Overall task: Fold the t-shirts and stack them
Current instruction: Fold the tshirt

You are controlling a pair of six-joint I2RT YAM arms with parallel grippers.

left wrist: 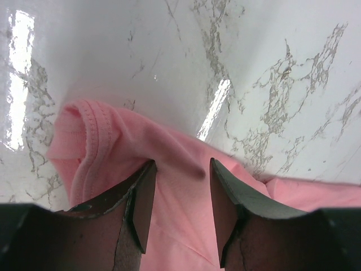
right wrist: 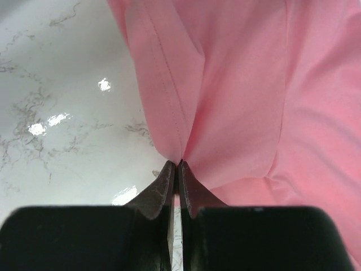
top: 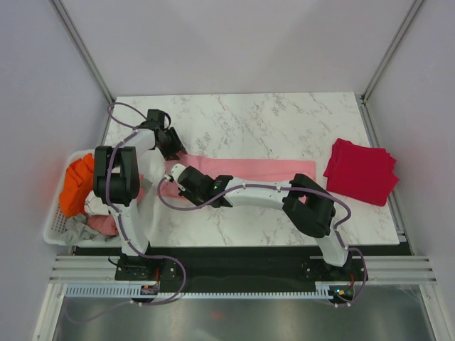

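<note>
The light pink t-shirt lies in a long band across the middle of the marble table. The crimson red t-shirt rests folded at the right edge. My left gripper hangs over the pink shirt's far left corner. In the left wrist view it stands open, with pink cloth and its ribbed hem lying under and between the fingers. My right gripper is at the shirt's near left corner. The right wrist view has it shut on a pinch of the pink shirt beside a stitched hem.
A white basket stands off the table's left edge. It holds an orange garment and some grey and pink cloth. Grey walls and metal posts enclose the table on three sides. Cables loop from both arms near the front edge.
</note>
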